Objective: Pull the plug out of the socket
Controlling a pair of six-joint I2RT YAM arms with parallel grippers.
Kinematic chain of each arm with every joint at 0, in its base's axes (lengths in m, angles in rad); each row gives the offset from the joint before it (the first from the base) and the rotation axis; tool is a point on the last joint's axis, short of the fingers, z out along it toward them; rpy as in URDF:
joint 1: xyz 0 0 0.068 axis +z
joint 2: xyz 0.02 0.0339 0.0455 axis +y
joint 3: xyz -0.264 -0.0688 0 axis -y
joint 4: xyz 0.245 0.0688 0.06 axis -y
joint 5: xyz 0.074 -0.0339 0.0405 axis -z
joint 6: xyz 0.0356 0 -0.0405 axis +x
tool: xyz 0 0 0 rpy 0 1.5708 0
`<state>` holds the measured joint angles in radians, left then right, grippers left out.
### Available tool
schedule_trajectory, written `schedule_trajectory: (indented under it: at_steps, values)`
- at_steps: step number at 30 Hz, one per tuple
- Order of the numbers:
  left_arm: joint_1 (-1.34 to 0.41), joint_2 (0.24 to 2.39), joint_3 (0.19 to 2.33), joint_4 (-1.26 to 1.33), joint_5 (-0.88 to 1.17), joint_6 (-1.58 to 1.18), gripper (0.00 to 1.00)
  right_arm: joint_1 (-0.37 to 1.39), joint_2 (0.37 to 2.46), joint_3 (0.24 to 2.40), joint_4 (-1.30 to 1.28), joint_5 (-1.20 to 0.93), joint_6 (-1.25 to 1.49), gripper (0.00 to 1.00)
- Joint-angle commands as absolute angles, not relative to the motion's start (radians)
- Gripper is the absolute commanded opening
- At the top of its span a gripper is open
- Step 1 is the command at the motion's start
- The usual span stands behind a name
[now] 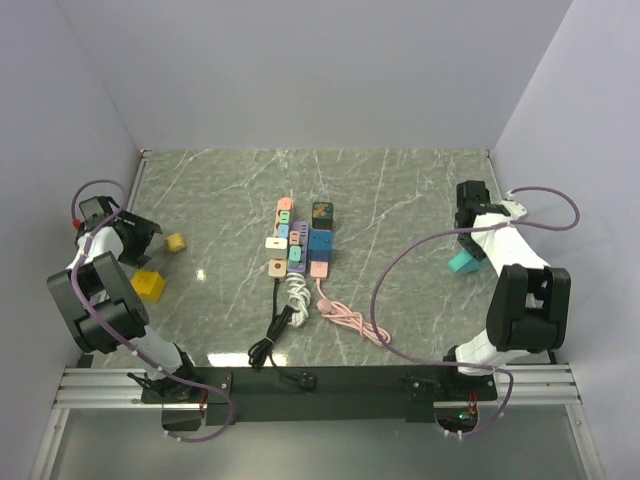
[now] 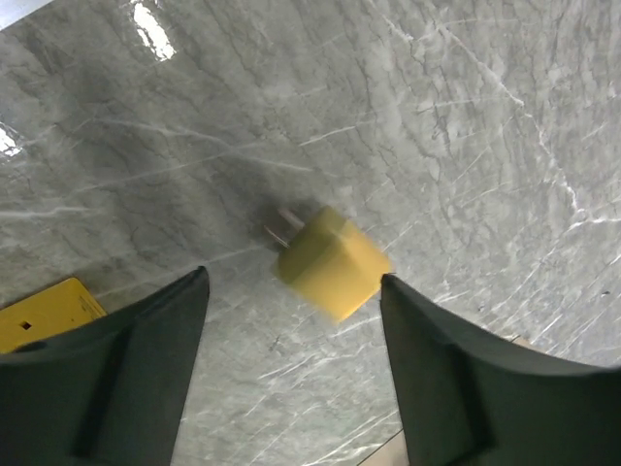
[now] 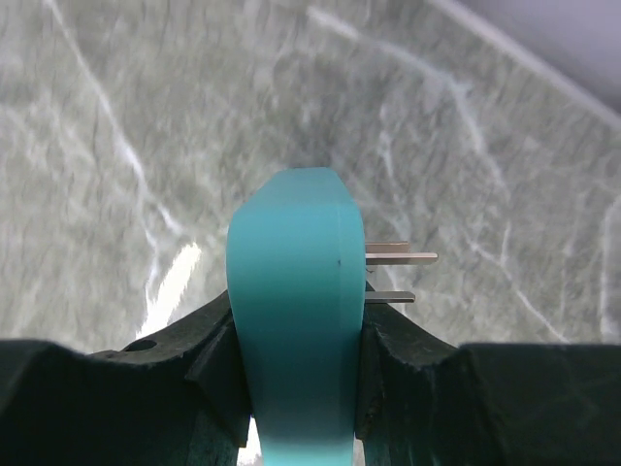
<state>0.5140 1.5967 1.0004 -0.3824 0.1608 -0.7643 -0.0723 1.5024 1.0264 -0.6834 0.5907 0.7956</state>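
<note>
My left gripper [image 2: 293,283] stands open over the yellow plug [image 2: 335,270]; my right gripper [image 3: 296,349] clamps the teal plug [image 3: 289,243]

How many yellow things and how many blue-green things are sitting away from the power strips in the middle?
Yellow: 2, the small yellow plug and the bigger yellow block
Blue-green: 1, the teal plug
Total: 3
</note>
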Motion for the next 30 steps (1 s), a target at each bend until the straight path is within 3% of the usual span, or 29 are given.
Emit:
schedule_trajectory:
  at_steps: [1, 9, 16, 20, 25, 27, 28, 30]
  values:
    - [0.518, 1.578, 0.997, -0.37, 0.169, -0.759, 0.78, -0.095, 1.554, 1.135, -0.736, 0.71, 0.841, 0.0]
    - [0.494, 1.424, 0.959, -0.365, 0.265, -0.776, 0.96, -0.101, 1.664, 1.253, -0.76, 0.728, 0.841, 0.0]
    - [0.417, 1.304, 0.974, -0.425, 0.276, -0.759, 0.98, -0.095, 1.831, 1.371, -0.919, 0.824, 0.868, 0.04]
    - [0.387, 1.246, 0.962, -0.4, 0.355, -0.769, 0.98, -0.092, 1.87, 1.349, -0.924, 0.801, 0.855, 0.18]
    - [0.312, 1.239, 0.962, -0.4, 0.379, -0.772, 0.98, -0.087, 1.887, 1.347, -0.933, 0.755, 0.824, 0.51]
    - [0.284, 1.241, 0.96, -0.399, 0.387, -0.776, 0.98, -0.075, 1.899, 1.37, -0.943, 0.743, 0.801, 0.56]
    - [0.256, 1.244, 0.959, -0.399, 0.39, -0.782, 0.98, -0.074, 1.902, 1.376, -0.937, 0.704, 0.787, 0.7]
    - [0.232, 1.249, 0.956, -0.393, 0.39, -0.788, 0.98, -0.063, 1.925, 1.405, -0.96, 0.684, 0.773, 0.72]
